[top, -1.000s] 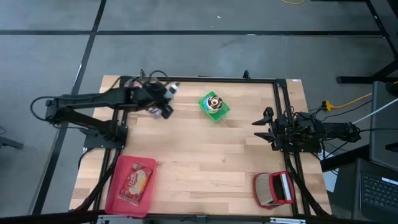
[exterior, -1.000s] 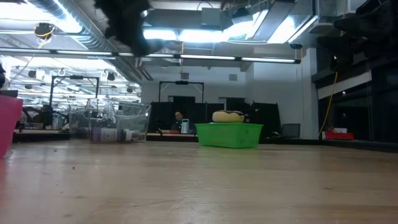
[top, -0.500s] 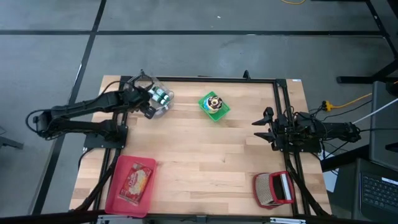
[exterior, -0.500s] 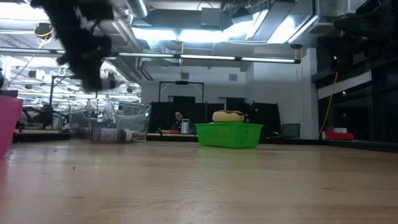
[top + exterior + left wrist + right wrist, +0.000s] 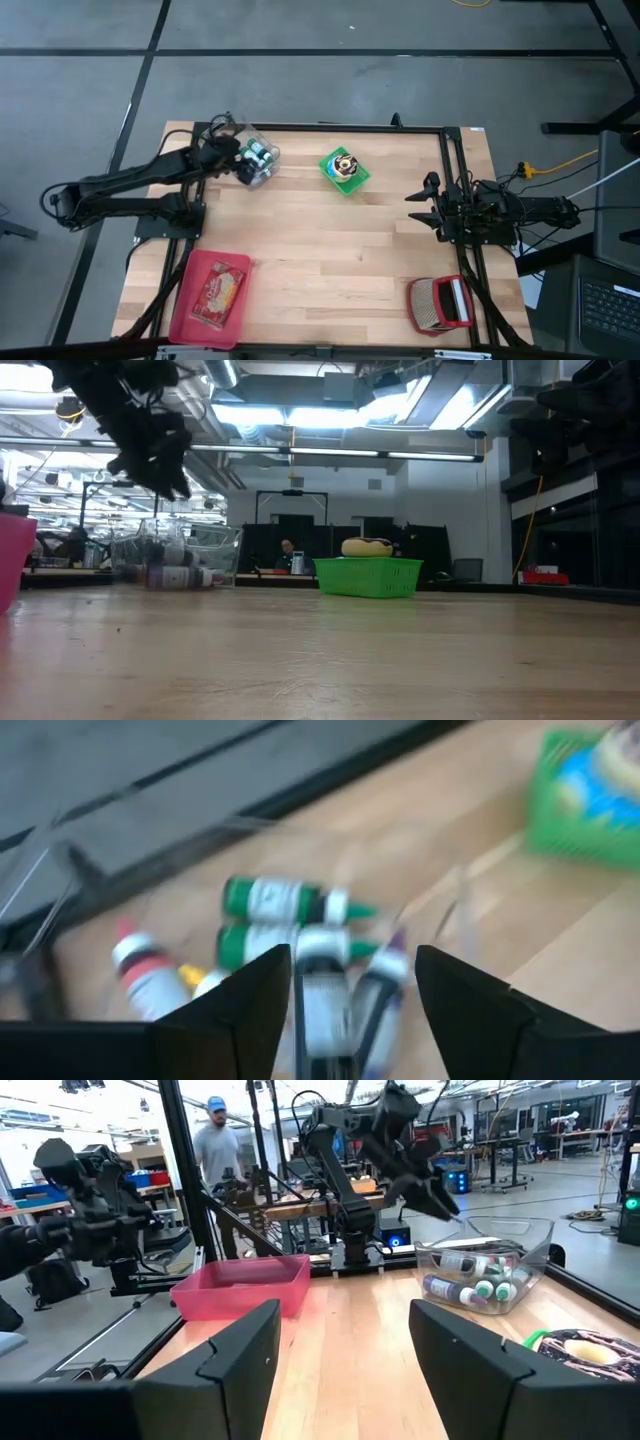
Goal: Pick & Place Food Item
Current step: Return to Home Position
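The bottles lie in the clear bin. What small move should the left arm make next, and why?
Probably draw the left gripper up and back toward its base, away from the transparent bin. It is open and empty, the bottles lie inside the bin, and it hangs just above the bin's edge. The right gripper waits open at the table's right side.
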